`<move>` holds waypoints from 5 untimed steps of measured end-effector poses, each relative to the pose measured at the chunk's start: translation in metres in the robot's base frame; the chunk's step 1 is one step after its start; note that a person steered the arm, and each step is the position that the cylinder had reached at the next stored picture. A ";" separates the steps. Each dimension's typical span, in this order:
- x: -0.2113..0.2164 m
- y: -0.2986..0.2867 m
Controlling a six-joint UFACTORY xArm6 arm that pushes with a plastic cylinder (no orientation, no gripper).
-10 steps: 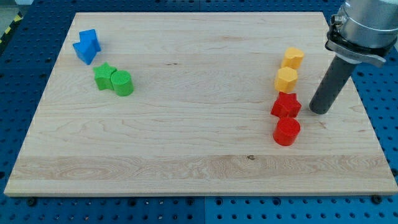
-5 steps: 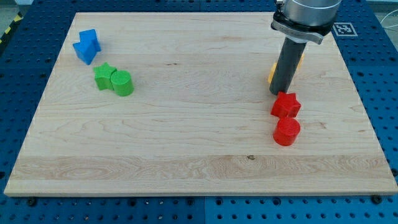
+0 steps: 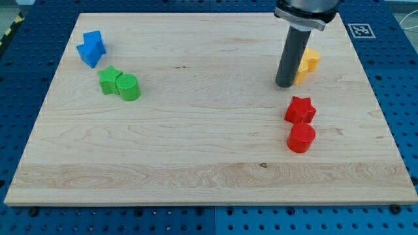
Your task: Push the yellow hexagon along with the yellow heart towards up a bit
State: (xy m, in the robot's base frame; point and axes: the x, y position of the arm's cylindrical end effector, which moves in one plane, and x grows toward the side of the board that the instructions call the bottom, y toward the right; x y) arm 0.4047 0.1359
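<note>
Two yellow blocks sit touching at the view's upper right, partly hidden behind my rod. The upper one point(image 3: 311, 59) shows its right side. Only a sliver of the lower one point(image 3: 302, 74) shows, and I cannot make out which is the hexagon and which the heart. My tip point(image 3: 283, 85) rests on the board right at the lower-left of the yellow pair, seemingly against the lower block.
A red star point(image 3: 300, 109) and a red cylinder point(image 3: 301, 138) lie just below my tip. A green star point(image 3: 110, 79) and a green cylinder point(image 3: 128, 87) touch at the left. Two blue blocks point(image 3: 91, 47) sit at the upper left of the wooden board point(image 3: 196, 163).
My tip swung from the right of the red star to the left of the yellow blocks. The lower yellow block has shifted up toward the upper one.
</note>
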 end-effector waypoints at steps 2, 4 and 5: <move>0.000 0.008; 0.001 0.026; 0.016 0.026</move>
